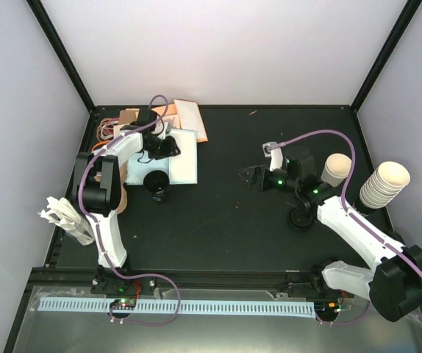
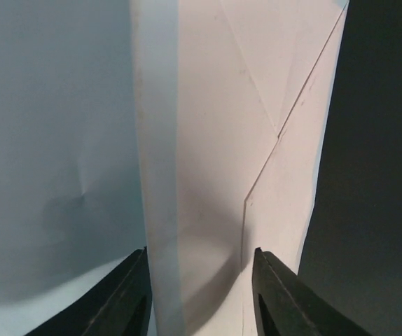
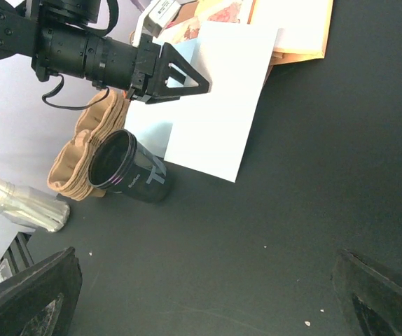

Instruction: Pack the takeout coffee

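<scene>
Presently the left claw (image 2: pixel 199 260) sits half-closed astride a fold of the flat white paper bag (image 2: pixel 208 140); whether it pinches the paper yet I cannot tell. A shallow bite could slip off. It could also drag the bag into the black takeout coffee cup (image 1: pixel 155 182), just beside the bag's near edge on the black table (image 1: pixel 233 228), and tip it. The right claw (image 1: pixel 249 178), spread wide and empty, hovers well apart.

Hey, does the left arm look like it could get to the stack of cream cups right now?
Probably not. The stack of cream cups stands at the far right edge, the left tool is over the white bag at far left, and the right arm lies between.
</scene>
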